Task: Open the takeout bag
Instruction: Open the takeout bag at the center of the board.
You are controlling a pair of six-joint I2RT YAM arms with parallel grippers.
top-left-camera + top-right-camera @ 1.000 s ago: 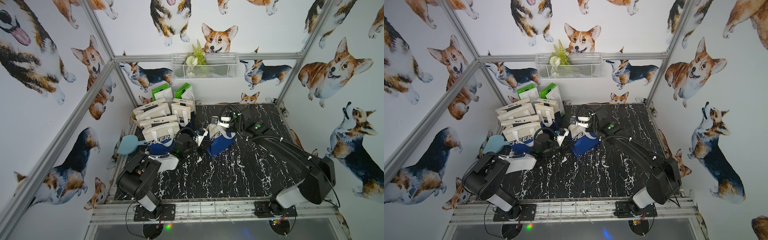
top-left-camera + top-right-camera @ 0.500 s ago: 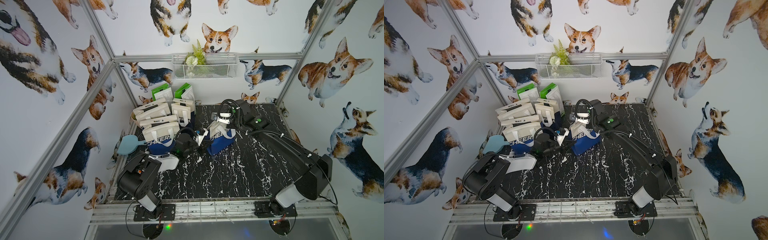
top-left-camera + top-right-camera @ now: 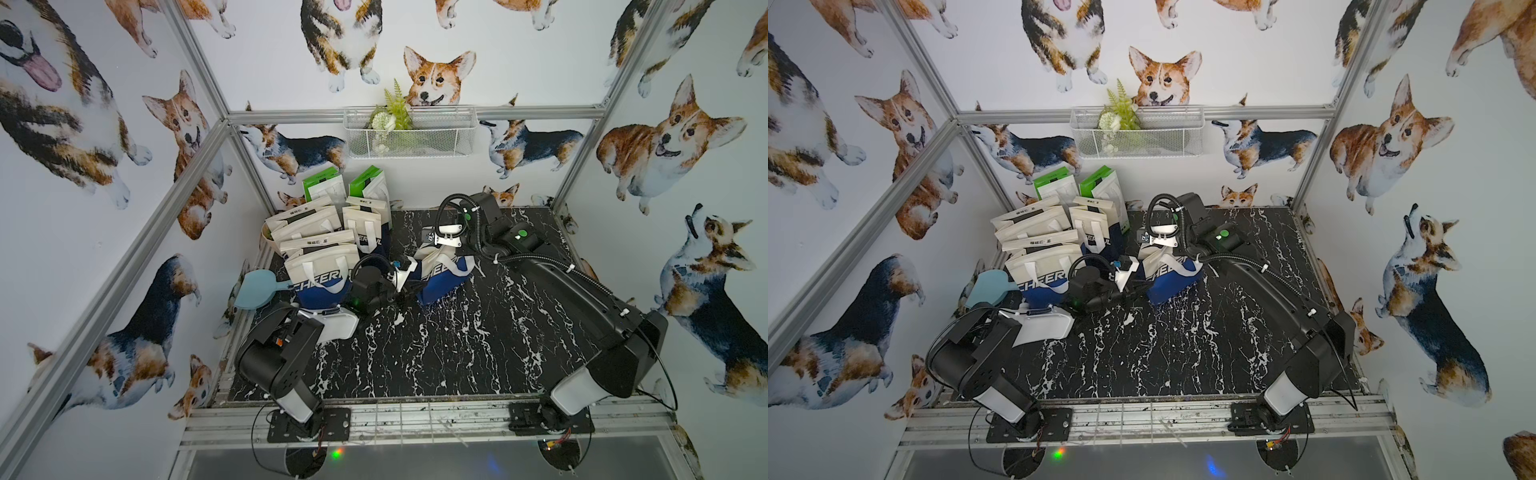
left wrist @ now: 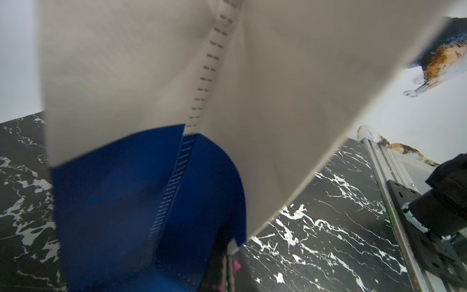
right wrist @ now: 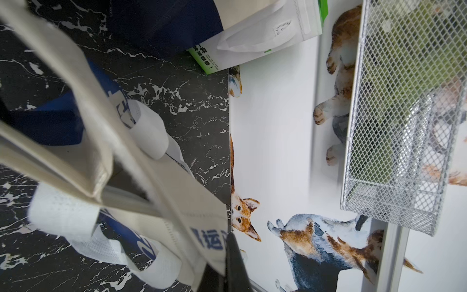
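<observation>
Left gripper (image 3: 407, 291) and right gripper (image 3: 442, 247) both clamp the takeout bag (image 3: 442, 279).
I see black marble tabletop (image 3: 457, 353) beneath, corgi walls (image 3: 104, 174) around, spare bags (image 3: 316, 232) far left.

Robot arms: two, left arm (image 3: 278, 365) and right arm (image 3: 582, 299).
Cream-and-blue bags (image 3: 322, 272) in back-left cluster: five countable; overlap hides whether more.
Takeout bag (image 3: 442, 272), same kind, apart at centre: one.
Green-and-white bags (image 3: 320, 187): two.
Light blue flat item (image 3: 253, 289): one.
White wire basket (image 3: 436, 141) on back wall: one.
Plant (image 3: 395, 110) in basket: one.
</observation>
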